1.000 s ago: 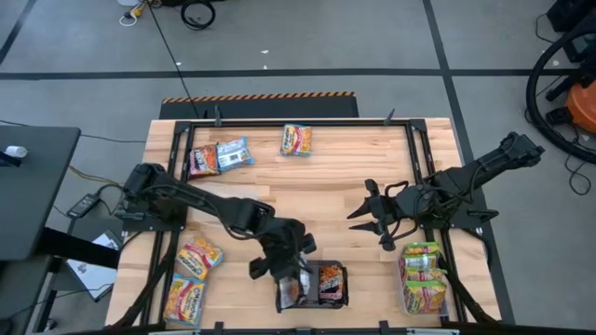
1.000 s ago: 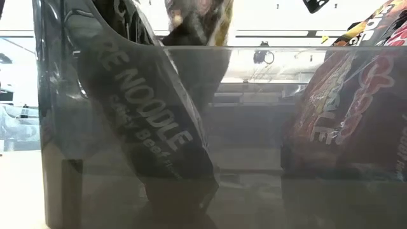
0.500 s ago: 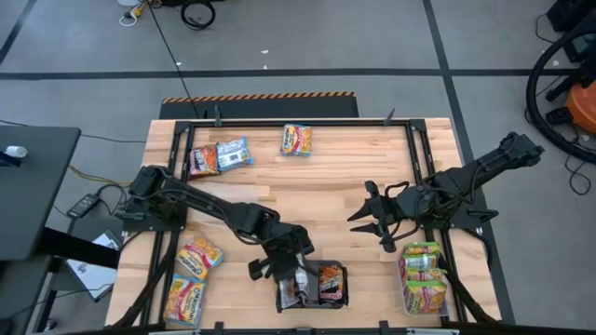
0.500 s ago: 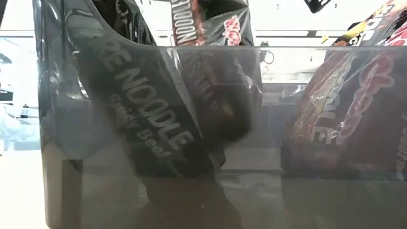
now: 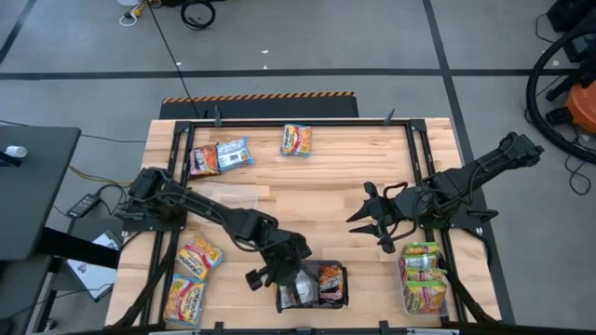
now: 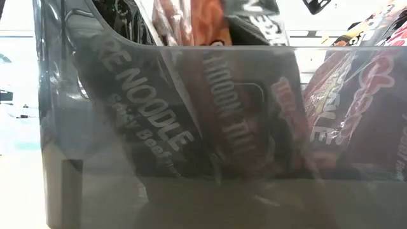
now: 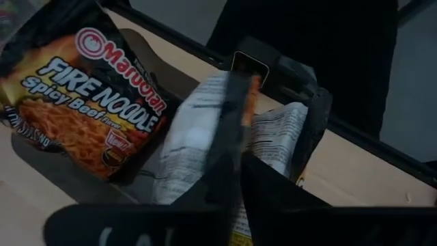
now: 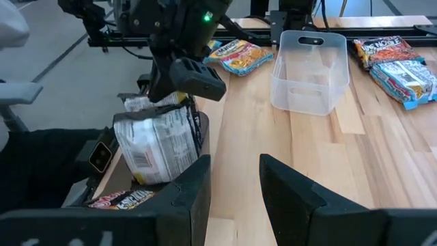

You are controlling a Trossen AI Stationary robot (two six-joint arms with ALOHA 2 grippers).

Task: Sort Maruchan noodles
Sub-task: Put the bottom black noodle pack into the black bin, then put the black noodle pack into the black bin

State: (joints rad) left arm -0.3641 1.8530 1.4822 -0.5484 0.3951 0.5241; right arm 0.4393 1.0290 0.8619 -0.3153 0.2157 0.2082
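The left gripper (image 5: pixel 296 285) stands directly above the dark tub (image 5: pixel 312 300) at the table's near edge, fingers pinching a noodle packet (image 8: pixel 160 143) held upright on its long axis, lower end already inside. The right gripper (image 5: pixel 372 223), open and empty, waits well apart

Glossy crinkled plastic noodle packets (image 5: pixel 317 284); clear smooth plastic tub (image 8: pixel 308 68); pale wooden table (image 5: pixel 326 191).
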